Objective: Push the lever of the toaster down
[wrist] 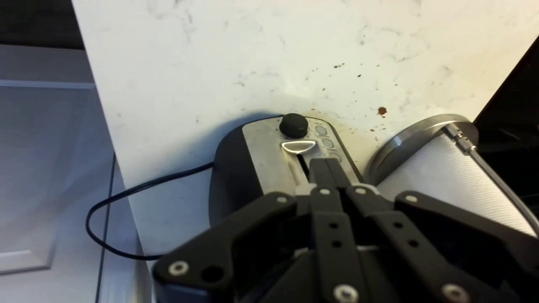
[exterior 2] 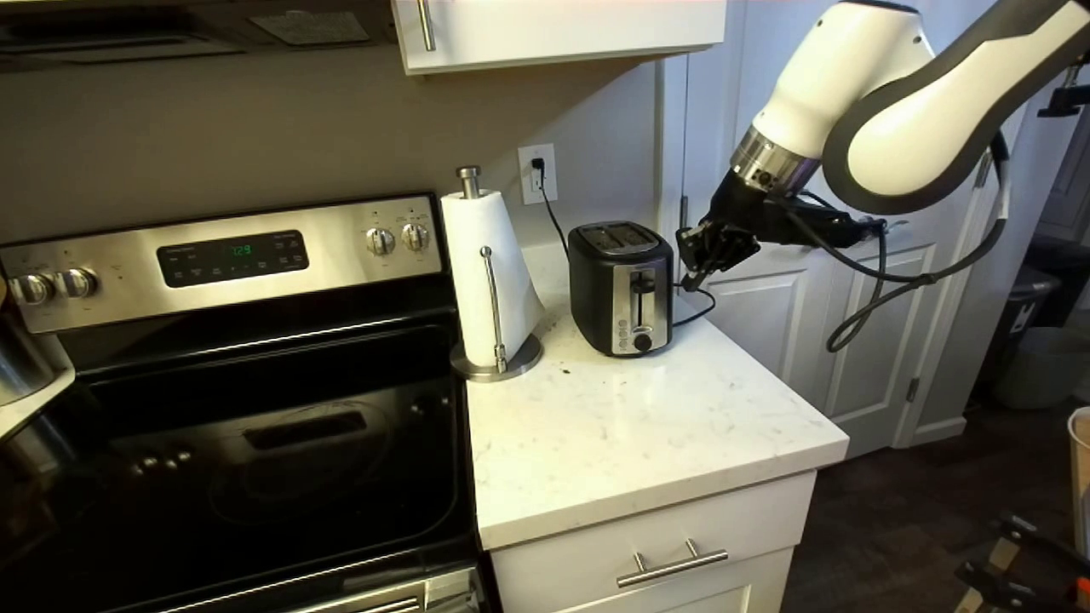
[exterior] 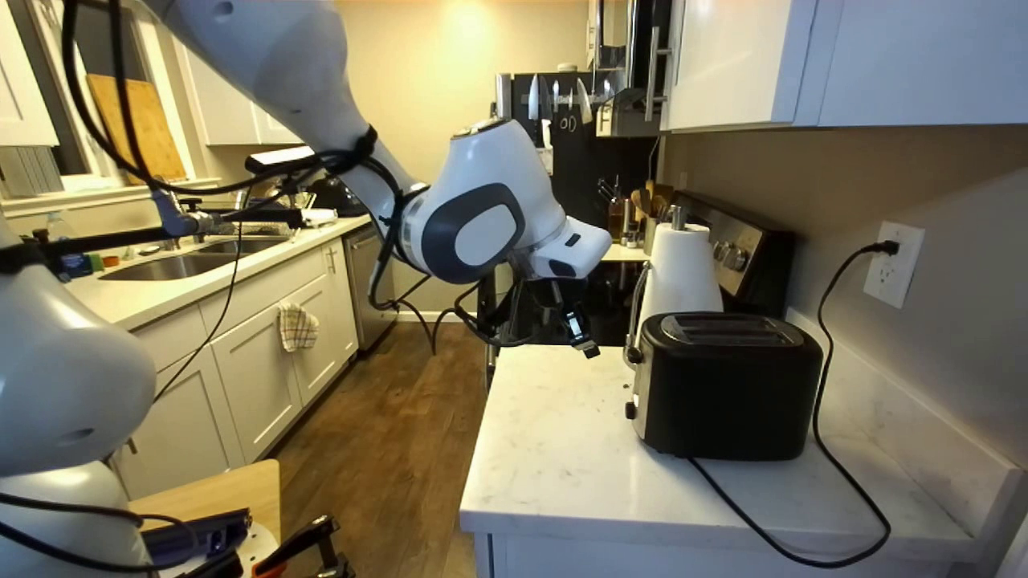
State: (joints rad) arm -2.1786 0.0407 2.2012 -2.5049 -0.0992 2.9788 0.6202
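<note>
The black toaster (exterior: 727,393) stands on the white counter, its silvery end face (exterior 2: 626,311) facing the room. The lever (exterior 2: 642,283), a small dark tab, sits near the top of its slot; it also shows in an exterior view (exterior: 634,355) at the toaster's edge. In the wrist view the toaster (wrist: 233,181) lies below the fingers, which cover the upper slot and hide the lever. My gripper (wrist: 330,168) is shut and empty, fingertips together. In both exterior views the gripper (exterior: 590,352) (exterior 2: 688,281) is in the air beside the end face, apart from the lever.
A white paper towel roll (exterior 2: 485,272) on a metal stand is close beside the toaster. The black cord (exterior: 827,449) runs from the toaster to the wall outlet (exterior: 893,265). A dark round knob (wrist: 293,125) is below the slot. A stove (exterior 2: 272,443) adjoins the counter (exterior 2: 647,443). Cabinets (exterior: 739,64) hang above.
</note>
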